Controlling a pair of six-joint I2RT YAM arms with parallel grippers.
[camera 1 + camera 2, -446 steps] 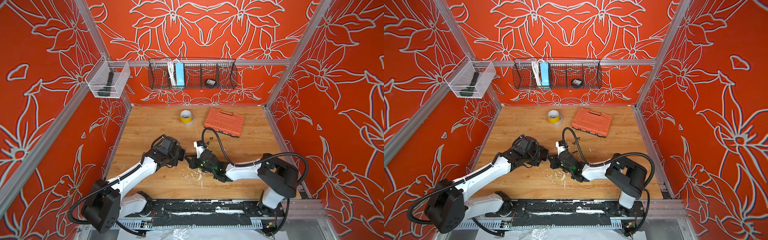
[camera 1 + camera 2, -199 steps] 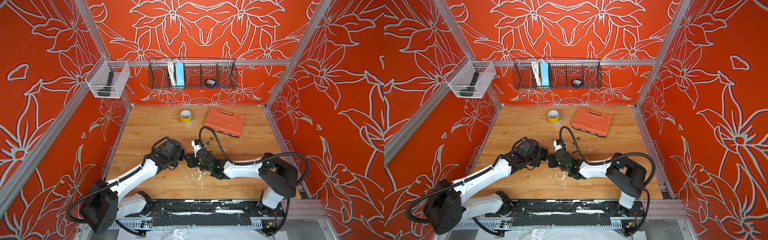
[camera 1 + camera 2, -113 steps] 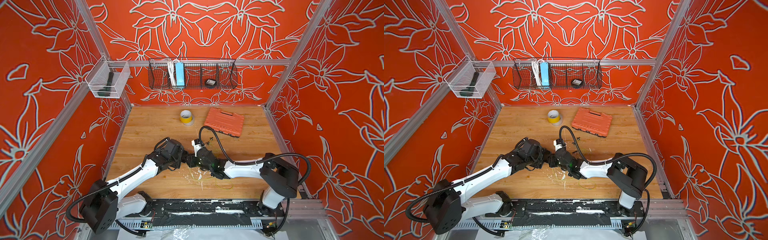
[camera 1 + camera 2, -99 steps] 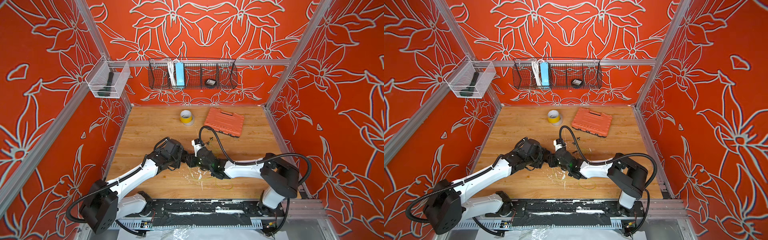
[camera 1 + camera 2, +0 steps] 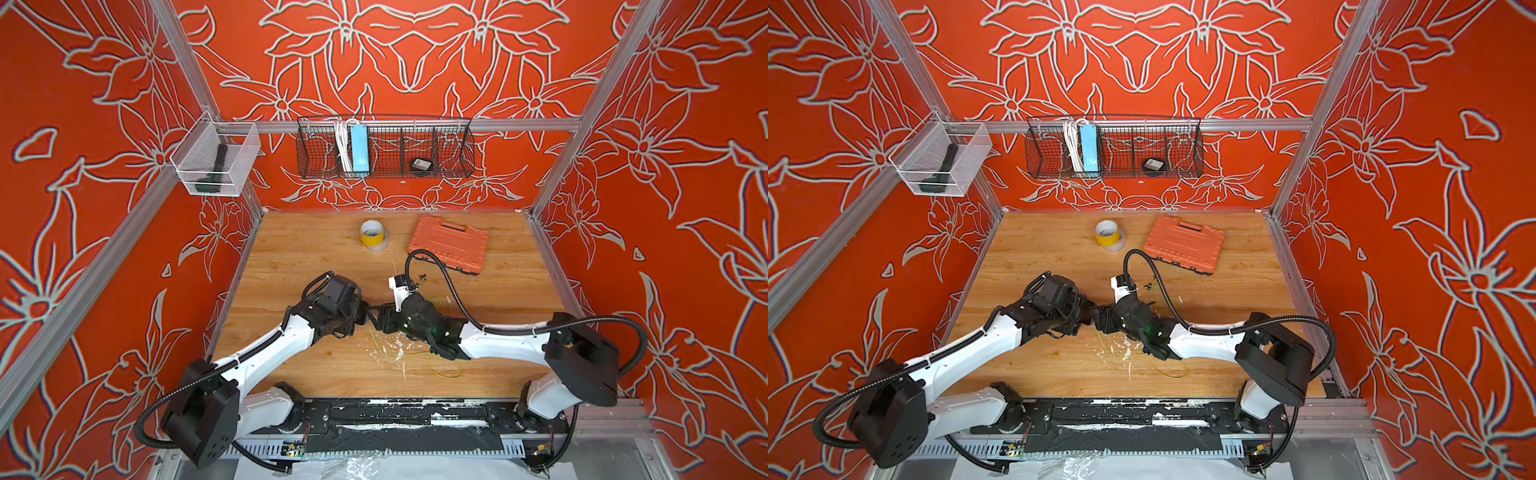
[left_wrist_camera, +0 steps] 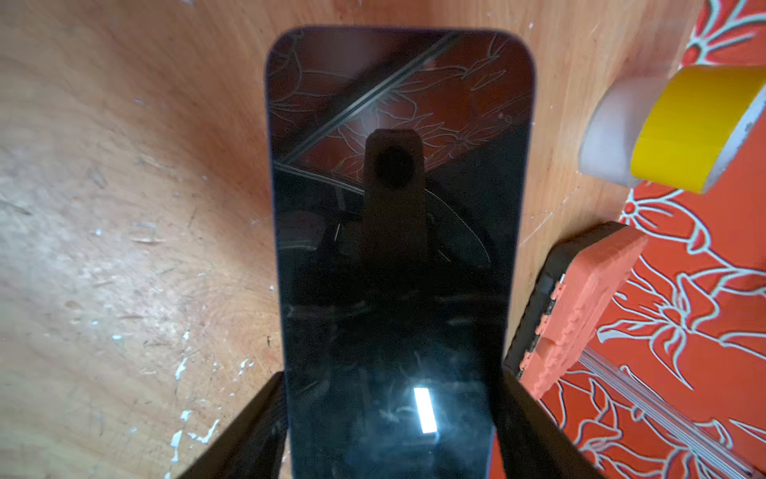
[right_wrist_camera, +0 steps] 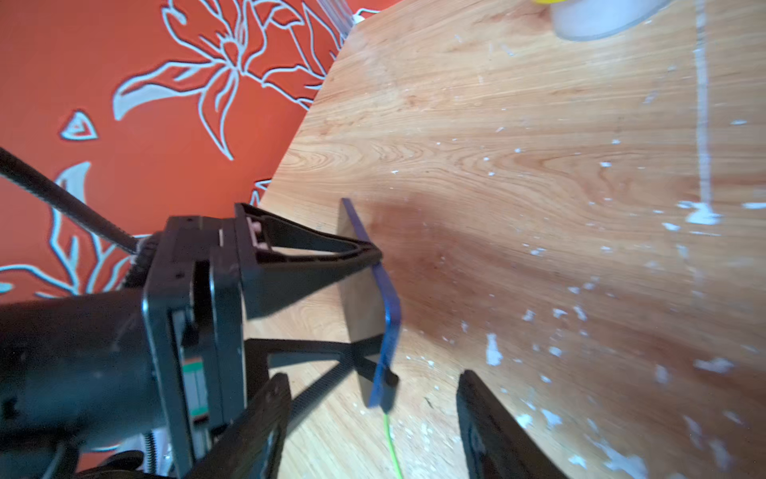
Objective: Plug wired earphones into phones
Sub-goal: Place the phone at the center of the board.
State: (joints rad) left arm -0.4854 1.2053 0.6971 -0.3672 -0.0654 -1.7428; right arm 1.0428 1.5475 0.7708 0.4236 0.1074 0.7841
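The black phone (image 6: 398, 207) is held up off the wooden table, my left gripper (image 6: 393, 377) shut on its two long sides. In the right wrist view the phone (image 7: 387, 315) shows edge-on, with a blue rim. The earphones' small black plug (image 7: 387, 379) sits against its end edge, and the yellow-green cable (image 7: 391, 448) hangs down from it. My right gripper (image 7: 373, 414) stands open around the plug, touching nothing. In both top views the two grippers meet at mid-table (image 5: 372, 316) (image 5: 1096, 316), with loose cable (image 5: 444, 365) lying under the right arm.
An orange ribbed case (image 5: 449, 245) and a yellow tape roll (image 5: 372, 235) stand at the back of the table. On the walls hang a wire basket (image 5: 386, 149) and a clear bin (image 5: 212, 166). White flecks mark the wood near the front.
My right gripper was shut on the plug and has opened, letting go of it at the phone's edge. The left gripper still holds the phone; both arms have barely moved.
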